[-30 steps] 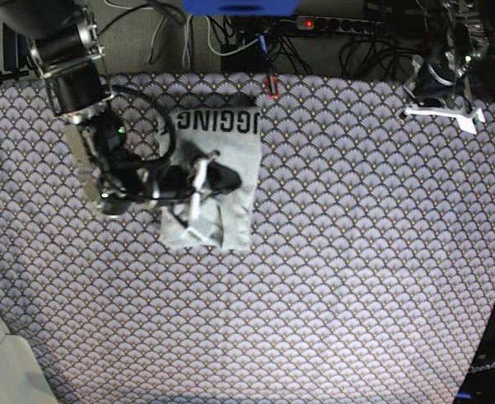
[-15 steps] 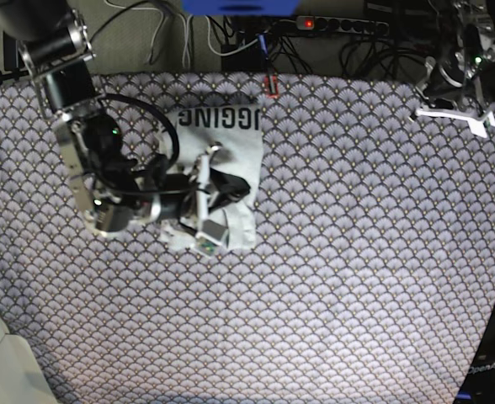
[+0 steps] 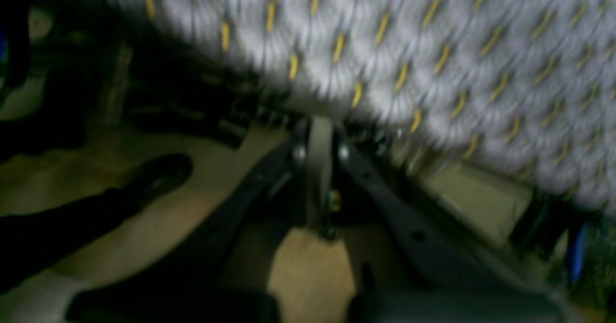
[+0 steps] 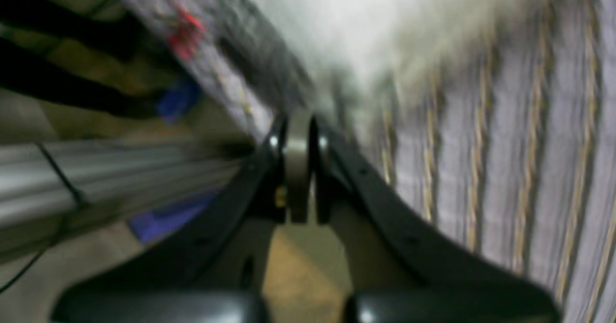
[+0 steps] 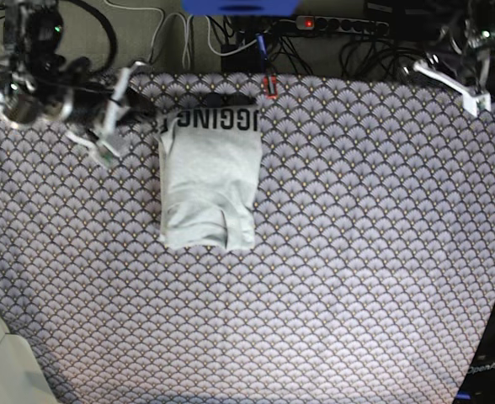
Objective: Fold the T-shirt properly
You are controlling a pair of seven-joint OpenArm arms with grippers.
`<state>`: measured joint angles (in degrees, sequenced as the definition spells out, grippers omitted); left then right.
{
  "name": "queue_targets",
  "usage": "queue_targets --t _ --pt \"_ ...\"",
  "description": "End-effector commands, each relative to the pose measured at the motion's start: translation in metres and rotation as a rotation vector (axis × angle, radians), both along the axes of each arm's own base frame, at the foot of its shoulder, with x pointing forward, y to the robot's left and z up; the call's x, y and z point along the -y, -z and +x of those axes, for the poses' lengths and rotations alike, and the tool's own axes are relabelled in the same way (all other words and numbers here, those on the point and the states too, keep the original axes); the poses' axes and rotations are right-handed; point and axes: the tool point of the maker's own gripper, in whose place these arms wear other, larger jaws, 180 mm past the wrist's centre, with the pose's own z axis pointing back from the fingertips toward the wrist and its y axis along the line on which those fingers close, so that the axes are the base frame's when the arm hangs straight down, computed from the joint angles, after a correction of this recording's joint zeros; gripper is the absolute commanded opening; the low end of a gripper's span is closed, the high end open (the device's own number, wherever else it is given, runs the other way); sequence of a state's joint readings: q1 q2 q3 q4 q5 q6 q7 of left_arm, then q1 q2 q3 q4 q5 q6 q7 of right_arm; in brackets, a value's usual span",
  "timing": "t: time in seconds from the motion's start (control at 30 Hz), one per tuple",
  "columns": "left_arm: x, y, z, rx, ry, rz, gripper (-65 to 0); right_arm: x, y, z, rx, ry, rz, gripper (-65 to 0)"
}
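Note:
The T-shirt (image 5: 207,181) lies folded into a light grey rectangle left of the table's middle, with black lettering along its far edge. In the blurred right wrist view the T-shirt (image 4: 337,24) is a pale patch beyond the fingers. My right gripper (image 5: 117,109) is raised at the far left, off the cloth and just left of the shirt's far corner. Its jaws are shut on nothing, as the right gripper (image 4: 297,130) shows. My left gripper (image 5: 471,99) hangs over the far right corner, far from the shirt. The left gripper (image 3: 320,135) is shut and empty.
The purple fan-scale tablecloth (image 5: 357,252) covers the whole table. Behind its far edge lie a power strip (image 5: 340,23) with a red light and tangled cables. A small red item (image 5: 269,86) sits at the far edge by the shirt.
My right arm has lifted off the shirt and swung back to the far left, leaving the shirt folded flat. The left arm has drawn slightly further back at the far right.

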<state>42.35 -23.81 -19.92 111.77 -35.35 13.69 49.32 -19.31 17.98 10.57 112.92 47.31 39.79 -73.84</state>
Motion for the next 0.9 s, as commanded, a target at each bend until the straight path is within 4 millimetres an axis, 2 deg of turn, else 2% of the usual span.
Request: queue_targets --t 0.0,0.1,0.2,0.3,0.37,0.47,0.53,0.6,0.67,0.73,0.8,0.87 --pt "0.003 -0.002 -0.004 -0.004 0.033 0.000 -64.8 0.008 -0.003 -0.008 0.000 0.021 0.006 -65.0" --pt "0.015 0.010 -0.038 -0.095 0.061 -0.021 -64.8 0.036 0.010 -0.048 -0.102 0.076 -0.052 -65.0" --pt "0.031 0.028 -0.078 -0.205 0.133 -0.001 -64.8 0.046 0.015 -0.082 -0.162 0.088 -0.061 -65.0" --pt "0.044 0.065 -0.118 -0.302 0.208 0.068 -64.8 0.051 0.025 -0.114 -0.220 0.106 -0.059 -65.0" --pt "0.049 0.095 -0.132 -0.318 0.260 0.132 -64.8 0.063 0.037 -0.132 -0.246 0.127 -0.113 -65.0" --pt "0.059 0.138 -0.164 -0.366 0.302 0.175 -64.8 0.081 0.077 -0.160 -0.321 0.175 -0.203 -65.0" --pt "0.064 0.164 -0.184 -0.407 0.276 0.172 -64.9 0.102 0.111 -0.180 -0.389 0.216 -0.284 -65.0" --pt "0.067 0.187 -0.200 -0.453 0.255 0.174 -64.9 0.110 0.146 -0.200 -0.456 0.275 -0.309 -65.0" --pt "0.066 0.205 -0.206 -0.474 0.242 0.185 -64.9 0.110 0.179 -0.212 -0.501 0.332 -0.291 -65.0" --pt "0.068 0.221 -0.208 -0.476 0.239 0.198 -64.9 0.104 0.216 -0.234 -0.581 0.413 -0.239 -65.0" --pt "0.066 0.232 -0.208 -0.475 0.241 0.216 -64.9 0.091 0.243 -0.241 -0.618 0.509 -0.161 -65.0" --pt "0.064 0.240 -0.208 -0.491 0.238 0.229 -64.8 0.076 0.261 -0.243 -0.624 0.626 -0.075 -65.0"
